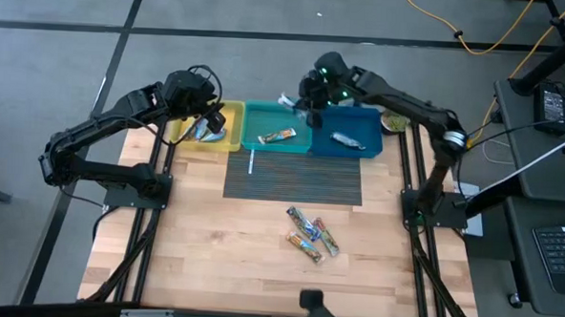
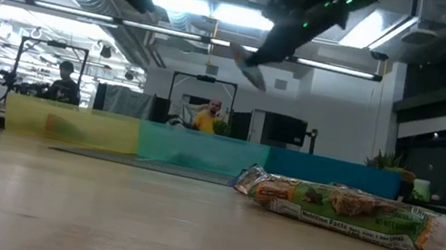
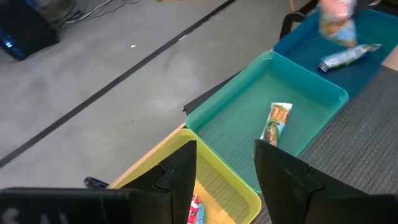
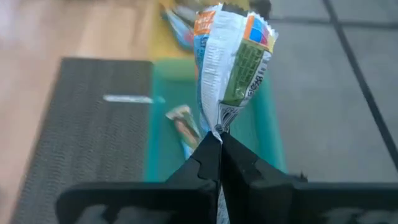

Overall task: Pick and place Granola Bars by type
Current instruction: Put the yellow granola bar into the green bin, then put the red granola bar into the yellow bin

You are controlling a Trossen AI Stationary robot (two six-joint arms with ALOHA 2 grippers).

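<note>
The right tool [image 4: 219, 146] is pinching a green-printed granola bar [image 4: 231, 62] above the teal bin [image 1: 265, 120], evidently for sorting by type; the left tool [image 3: 224, 168], open, is hovering over the yellow bin [image 1: 234, 128].

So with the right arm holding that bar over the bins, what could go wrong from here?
The right gripper pinches the granola bar only by its wrapper end, so it may slip or swing and drop early. It hangs near the edge between the teal bin and the blue bin, so it could land in the wrong one. The open left gripper over the yellow bin is close by.
</note>
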